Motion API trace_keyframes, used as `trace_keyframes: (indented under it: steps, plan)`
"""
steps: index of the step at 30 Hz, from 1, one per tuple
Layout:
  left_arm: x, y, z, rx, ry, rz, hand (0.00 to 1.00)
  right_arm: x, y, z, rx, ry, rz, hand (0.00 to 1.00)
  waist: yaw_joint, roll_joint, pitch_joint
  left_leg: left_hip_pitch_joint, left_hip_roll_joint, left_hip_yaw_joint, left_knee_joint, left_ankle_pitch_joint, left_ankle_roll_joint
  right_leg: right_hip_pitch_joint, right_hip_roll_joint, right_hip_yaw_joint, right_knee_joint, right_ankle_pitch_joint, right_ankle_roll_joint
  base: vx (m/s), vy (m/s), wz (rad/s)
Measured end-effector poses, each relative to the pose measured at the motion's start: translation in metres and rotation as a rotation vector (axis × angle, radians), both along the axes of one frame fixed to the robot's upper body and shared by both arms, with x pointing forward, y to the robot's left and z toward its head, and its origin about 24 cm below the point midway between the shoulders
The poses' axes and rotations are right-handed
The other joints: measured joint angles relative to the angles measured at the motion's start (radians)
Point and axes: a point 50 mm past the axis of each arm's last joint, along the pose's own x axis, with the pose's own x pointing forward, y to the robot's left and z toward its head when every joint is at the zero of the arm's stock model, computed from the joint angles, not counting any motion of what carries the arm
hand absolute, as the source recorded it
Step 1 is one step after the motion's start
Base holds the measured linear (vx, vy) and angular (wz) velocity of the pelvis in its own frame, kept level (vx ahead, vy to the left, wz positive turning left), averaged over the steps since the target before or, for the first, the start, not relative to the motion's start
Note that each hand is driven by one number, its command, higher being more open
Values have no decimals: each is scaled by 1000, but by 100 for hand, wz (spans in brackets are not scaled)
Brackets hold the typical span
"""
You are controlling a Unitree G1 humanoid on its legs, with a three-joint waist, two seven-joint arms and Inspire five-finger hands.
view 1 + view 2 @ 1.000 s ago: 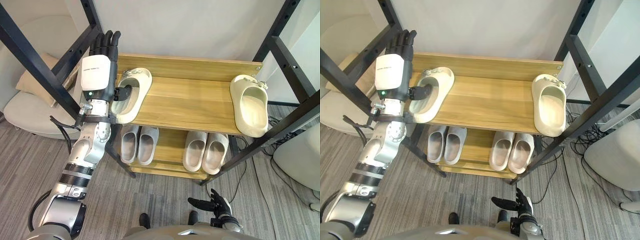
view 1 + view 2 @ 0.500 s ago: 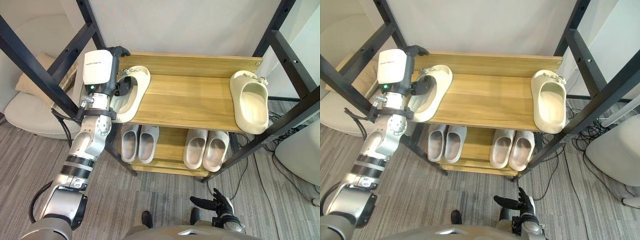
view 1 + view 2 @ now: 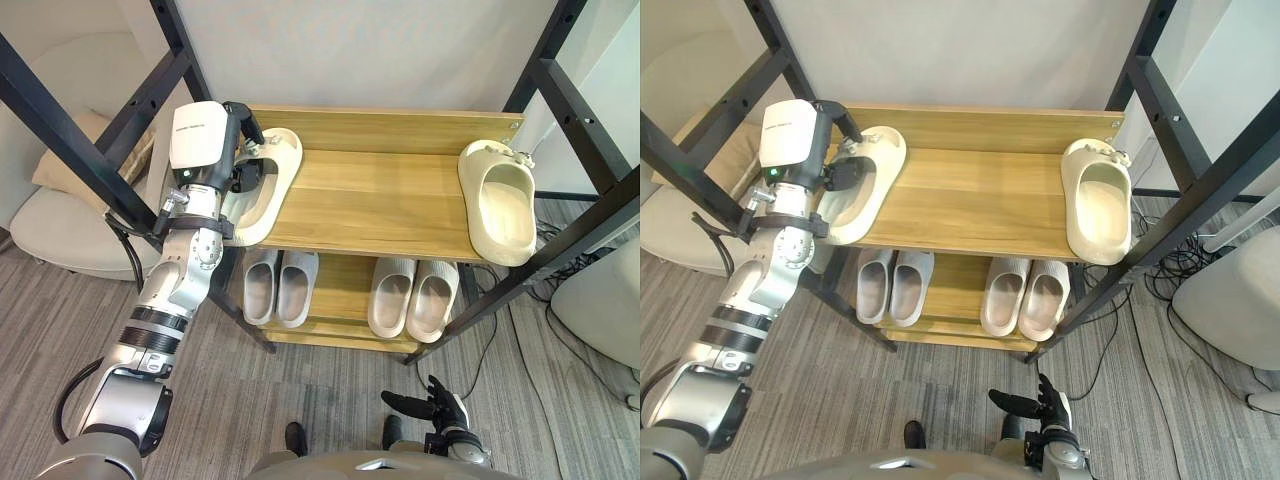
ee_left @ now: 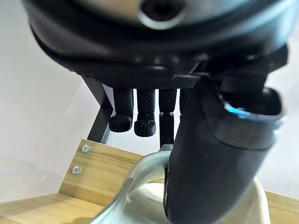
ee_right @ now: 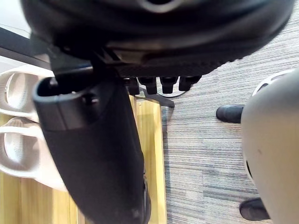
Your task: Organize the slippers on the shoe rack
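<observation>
A cream slipper lies at the left end of the wooden rack's top shelf, its heel over the front edge. My left hand is shut on its toe end: the fingers curl over the front while the thumb sits inside the opening. The matching slipper lies alone at the shelf's right end, heel also past the edge. My right hand hangs low near the floor, open and holding nothing.
The lower shelf holds two pairs of pale slippers. Black metal frame bars cross on both sides of the rack. A cushioned seat stands to the left and a white object to the right.
The left hand's fingers, straight above the slipper's toe a second ago, have curled down over it. The right hand stays low.
</observation>
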Motion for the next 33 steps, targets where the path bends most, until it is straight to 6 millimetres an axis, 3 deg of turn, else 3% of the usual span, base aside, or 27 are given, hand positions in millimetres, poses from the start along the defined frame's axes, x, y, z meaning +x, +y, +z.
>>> trace_keyframes:
  steps: [5, 12, 20, 28, 33]
  plan:
    - [0, -16, -6, -65, 16, -58, 0, -1, -1, -1, 7, 4, -16, 100, 0, 2, 1, 12, -3, -10, 0, 1, 1, 18, -3, -14, 0, 0, 0, -19, 4, 7]
    - [-7, -60, -11, -133, 33, -244, 0, 1, -1, 0, 5, 0, -16, 100, -8, 7, 3, 15, -4, -11, 0, 2, 3, 21, -4, -14, 0, -1, -1, -35, 5, 0]
    - [-10, -86, -11, -249, 53, -342, 0, 3, -3, 1, 0, -6, -15, 100, -21, 18, 7, 15, -2, 1, 0, 0, 1, 15, -5, 5, 3, 0, 1, -25, 5, -4]
    - [-8, -120, 10, -294, 16, -455, 0, 5, -7, 2, 11, -22, -84, 100, -50, 32, 8, 2, -2, 21, 0, 0, 1, -9, -4, 33, 4, 4, 6, -20, 7, -10]
    - [-3, -130, 20, -323, 7, -478, 0, 7, -9, 4, 7, -34, -90, 100, -63, 47, 9, -6, 0, 24, 0, 0, 0, -21, -3, 39, 4, 4, 6, -19, 4, -3]
